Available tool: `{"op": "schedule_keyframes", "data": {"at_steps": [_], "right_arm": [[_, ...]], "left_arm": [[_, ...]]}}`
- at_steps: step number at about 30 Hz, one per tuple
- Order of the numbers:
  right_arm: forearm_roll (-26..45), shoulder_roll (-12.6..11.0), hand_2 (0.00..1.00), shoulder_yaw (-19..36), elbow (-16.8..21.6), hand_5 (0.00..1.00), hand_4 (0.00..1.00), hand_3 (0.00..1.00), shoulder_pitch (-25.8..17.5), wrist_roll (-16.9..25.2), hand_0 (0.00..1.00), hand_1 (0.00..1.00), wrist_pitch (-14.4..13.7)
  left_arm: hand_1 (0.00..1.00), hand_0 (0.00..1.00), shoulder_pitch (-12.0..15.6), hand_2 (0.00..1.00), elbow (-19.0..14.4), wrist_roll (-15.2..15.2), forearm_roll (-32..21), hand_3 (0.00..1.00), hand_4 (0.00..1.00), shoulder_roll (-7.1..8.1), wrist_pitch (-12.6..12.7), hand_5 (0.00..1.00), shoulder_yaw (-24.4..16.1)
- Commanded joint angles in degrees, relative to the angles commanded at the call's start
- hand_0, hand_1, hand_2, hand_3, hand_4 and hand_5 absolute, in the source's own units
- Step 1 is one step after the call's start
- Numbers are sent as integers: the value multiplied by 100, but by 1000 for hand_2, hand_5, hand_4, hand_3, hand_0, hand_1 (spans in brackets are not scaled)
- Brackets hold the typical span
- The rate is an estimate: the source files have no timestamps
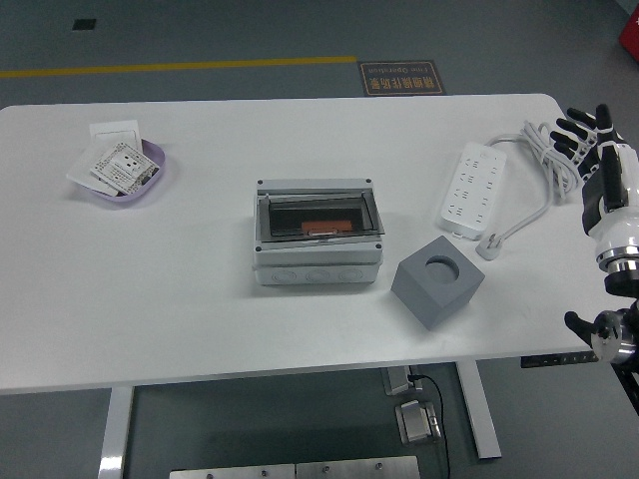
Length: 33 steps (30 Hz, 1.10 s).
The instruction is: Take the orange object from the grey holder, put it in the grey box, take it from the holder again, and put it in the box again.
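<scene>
Nearest the table's front edge, right of centre: grey holder (437,279), round socket vacant. Just left and slightly farther: grey box (317,233), orange object (319,229) inside under the tinted lid. Farther right, at the edge: right hand (589,165), fingers spread apart, holding nothing, beside a white power strip (460,190).
</scene>
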Motion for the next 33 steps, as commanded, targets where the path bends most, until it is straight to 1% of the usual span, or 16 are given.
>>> {"op": "schedule_keyframes", "data": {"at_steps": [18, 33], "right_arm": [[-90, -13, 710, 62, 22, 842, 954, 695, 5, -41, 775, 697, -16], [-126, 8, 708, 110, -30, 839, 950, 693, 3, -49, 775, 698, -24]], "left_arm": [[686, 649, -6, 598, 0, 45, 194, 598, 580, -17, -2, 155, -205], [686, 649, -21, 598, 0, 37, 15, 599, 581, 2, -8, 153, -9]]}}
